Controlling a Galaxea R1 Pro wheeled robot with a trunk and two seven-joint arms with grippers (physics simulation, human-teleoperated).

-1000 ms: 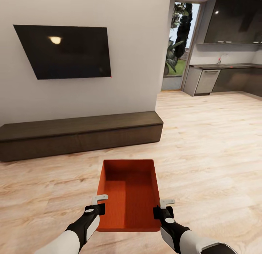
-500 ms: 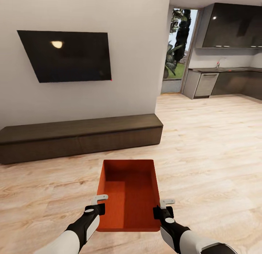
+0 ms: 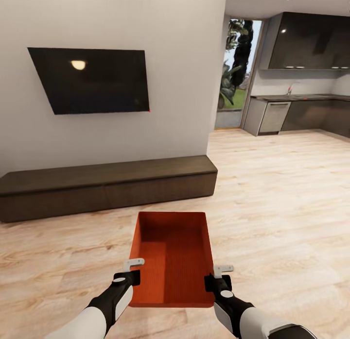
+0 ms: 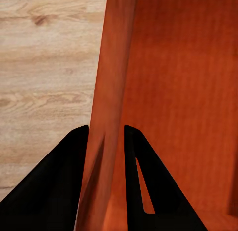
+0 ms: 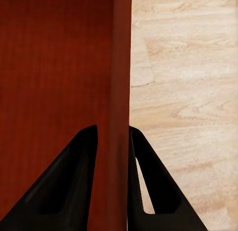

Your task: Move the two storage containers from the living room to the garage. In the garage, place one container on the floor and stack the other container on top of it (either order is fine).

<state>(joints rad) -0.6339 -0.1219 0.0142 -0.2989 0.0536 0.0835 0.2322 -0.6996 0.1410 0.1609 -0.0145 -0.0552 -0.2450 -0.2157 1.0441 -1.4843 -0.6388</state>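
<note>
Both grippers are pinching the storage container (image 3: 172, 259): left gripper (image 3: 132, 271) clamping one long wall, right gripper (image 3: 219, 276) the opposite. Its long axis is pointing straight ahead, between them.

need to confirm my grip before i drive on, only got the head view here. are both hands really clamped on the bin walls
Observer: Yes. In the left wrist view the left hand has one finger on each side of the storage container's wall.
Operator: and the right one
Observer: Same in the right wrist view: the right hand straddles the opposite wall, fingers pressed against it.
Operator: anything under the bin
Observer: Past the walls, both wrist views show bare light wood plank floor.
</note>
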